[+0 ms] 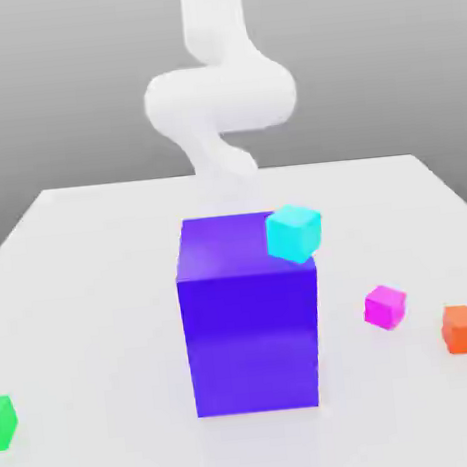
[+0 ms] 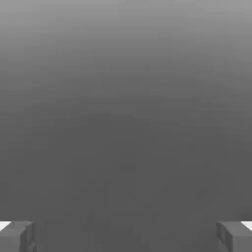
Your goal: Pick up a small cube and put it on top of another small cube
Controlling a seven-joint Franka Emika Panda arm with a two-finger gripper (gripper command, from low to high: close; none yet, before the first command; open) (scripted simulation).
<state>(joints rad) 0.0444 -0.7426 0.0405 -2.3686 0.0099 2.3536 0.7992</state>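
Pink cube: loose on bench, near orange cube. End effector: fully open, empty. Advice: descend squarely over pink cube, straddle opposite faces, avoid purple block.

The table is a smooth, pale grey-white surface with a faint sheen that throws a soft reflection under the big purple block, itself smooth, plain and evenly coloured like moulded plastic. The small magenta-pink cube at the lower right, the orange cube, the cyan cube and the green cube at the lower left edge are all plain, untextured solids with matt faces. The arm at the top centre looks smooth, white and matt, and the fingertips in the hand view are dull grey with flat, matt faces.
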